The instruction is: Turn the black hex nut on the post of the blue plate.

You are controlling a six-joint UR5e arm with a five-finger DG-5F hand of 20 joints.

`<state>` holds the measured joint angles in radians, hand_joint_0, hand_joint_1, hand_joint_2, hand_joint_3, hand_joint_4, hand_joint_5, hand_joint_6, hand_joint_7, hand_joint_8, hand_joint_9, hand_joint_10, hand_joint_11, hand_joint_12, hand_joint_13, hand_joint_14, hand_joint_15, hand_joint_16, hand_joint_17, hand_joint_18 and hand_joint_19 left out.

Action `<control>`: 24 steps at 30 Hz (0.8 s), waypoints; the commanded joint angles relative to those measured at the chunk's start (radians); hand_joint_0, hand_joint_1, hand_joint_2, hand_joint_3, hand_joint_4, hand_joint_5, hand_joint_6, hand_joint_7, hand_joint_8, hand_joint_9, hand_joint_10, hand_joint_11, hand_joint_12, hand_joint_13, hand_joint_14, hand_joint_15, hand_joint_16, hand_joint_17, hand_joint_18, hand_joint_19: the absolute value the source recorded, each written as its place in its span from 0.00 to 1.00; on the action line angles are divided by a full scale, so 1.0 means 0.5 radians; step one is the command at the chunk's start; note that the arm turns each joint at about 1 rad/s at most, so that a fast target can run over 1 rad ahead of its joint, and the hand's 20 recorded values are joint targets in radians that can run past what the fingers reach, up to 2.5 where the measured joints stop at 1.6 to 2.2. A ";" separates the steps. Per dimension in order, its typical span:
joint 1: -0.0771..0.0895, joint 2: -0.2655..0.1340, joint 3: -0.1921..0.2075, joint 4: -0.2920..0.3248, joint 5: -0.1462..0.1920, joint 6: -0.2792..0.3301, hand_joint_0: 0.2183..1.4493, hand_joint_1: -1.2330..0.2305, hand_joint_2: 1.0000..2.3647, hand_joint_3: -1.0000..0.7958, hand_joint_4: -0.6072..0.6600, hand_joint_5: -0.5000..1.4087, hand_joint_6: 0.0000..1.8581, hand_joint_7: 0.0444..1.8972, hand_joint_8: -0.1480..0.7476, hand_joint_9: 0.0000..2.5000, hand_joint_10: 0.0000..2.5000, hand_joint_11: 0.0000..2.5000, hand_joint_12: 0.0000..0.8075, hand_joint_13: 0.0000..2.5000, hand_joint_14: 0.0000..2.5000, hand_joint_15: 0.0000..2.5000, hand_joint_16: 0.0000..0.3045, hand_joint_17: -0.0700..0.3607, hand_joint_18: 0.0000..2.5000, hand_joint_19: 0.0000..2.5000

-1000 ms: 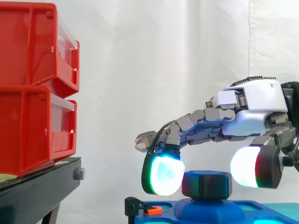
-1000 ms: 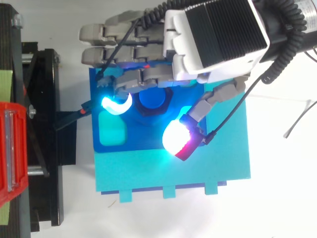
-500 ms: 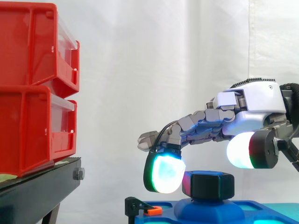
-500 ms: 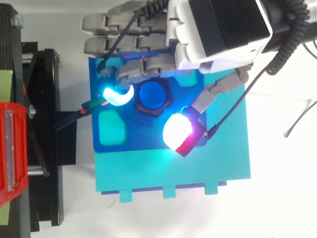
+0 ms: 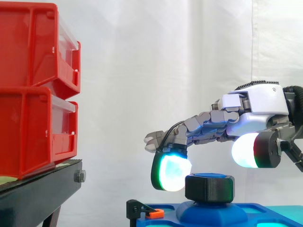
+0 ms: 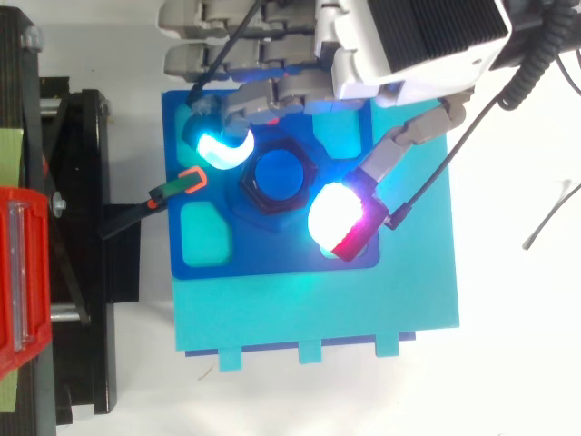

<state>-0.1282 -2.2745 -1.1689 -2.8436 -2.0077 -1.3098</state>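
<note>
The black hex nut (image 5: 209, 187) sits on the blue post (image 6: 277, 177) rising from the blue plate (image 6: 272, 254). My hand (image 5: 258, 109) hovers above and behind it, coming in from the right. One finger is bent down, and its glowing cyan-green pad (image 5: 170, 172) hangs just left of the nut, level with its top. The thumb pad (image 5: 248, 150), white and red, floats above the nut's right side, clear of it. The other fingers stretch out straight. Nothing is held. From above, the nut (image 6: 247, 186) lies uncovered between the finger pad (image 6: 222, 145) and the thumb pad (image 6: 340, 218).
The blue plate rests on a teal base (image 6: 318, 309). A small orange-tipped clamp (image 6: 186, 182) grips the plate's left edge. Two stacked red bins (image 5: 33, 90) stand on a black stand (image 5: 38, 194) at the left. White curtain behind.
The thumb has lifted off the nut's side and risen above it. The hand has drawn back towards the far edge of the plate, uncovering the nut from above.
</note>
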 commanded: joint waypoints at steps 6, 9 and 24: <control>-0.038 0.002 0.000 0.005 -0.037 0.000 0.17 0.62 0.00 0.28 0.70 0.16 0.27 0.47 0.47 0.08 0.00 0.00 0.47 0.00 0.00 0.00 0.18 0.45 0.01 0.15; -0.044 -0.001 0.000 0.002 -0.047 0.000 0.17 0.62 0.00 0.28 0.70 0.16 0.27 0.47 0.47 0.08 0.00 0.00 0.47 0.00 0.00 0.00 0.18 0.45 0.01 0.15; -0.078 0.002 0.015 -0.004 -0.086 0.009 0.17 0.62 0.00 0.28 0.69 0.16 0.27 0.46 0.46 0.08 0.00 0.00 0.46 0.00 0.00 0.00 0.18 0.45 0.01 0.15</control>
<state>-0.1657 -2.2734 -1.1664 -2.8418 -2.0471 -1.3075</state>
